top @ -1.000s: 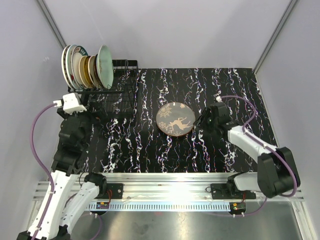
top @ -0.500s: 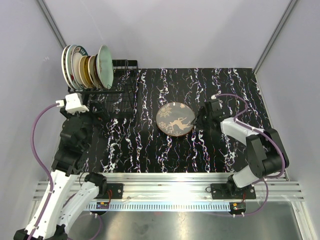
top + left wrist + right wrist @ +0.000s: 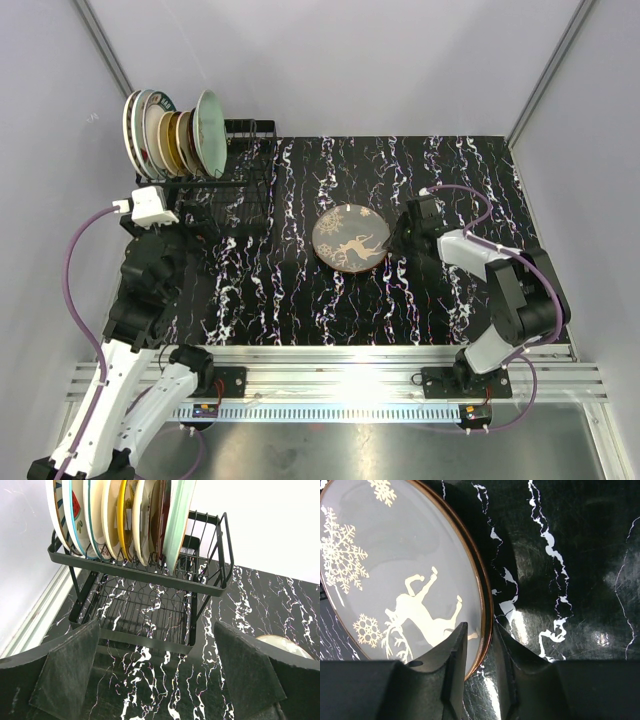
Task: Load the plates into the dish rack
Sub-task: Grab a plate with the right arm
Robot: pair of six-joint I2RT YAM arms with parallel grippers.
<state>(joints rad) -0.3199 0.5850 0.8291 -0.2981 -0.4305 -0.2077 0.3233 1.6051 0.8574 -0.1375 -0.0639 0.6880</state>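
A brown plate with a white deer and snowflakes (image 3: 347, 237) lies flat on the black marbled table. My right gripper (image 3: 396, 240) is at its right edge. In the right wrist view the gripper (image 3: 480, 628) is closed narrowly on the plate's copper rim, one finger over the plate (image 3: 395, 570), the other outside it. The black wire dish rack (image 3: 238, 172) stands at the far left, with several plates (image 3: 170, 132) upright in its upper row. My left gripper (image 3: 156, 630) is open and empty, just in front of the rack (image 3: 150, 575). The racked plates (image 3: 125, 515) show yellow, pale green and teal rims.
The rack's right part and lower tier (image 3: 145, 610) hold no plates. White walls enclose the table on the left, back and right. The aluminium rail (image 3: 340, 360) with the arm bases runs along the near edge. The deer plate's edge shows at the right of the left wrist view (image 3: 281, 643).
My right gripper has moved down at the deer plate's right rim and its arm has folded in. The left arm has barely moved. The plate has not moved.
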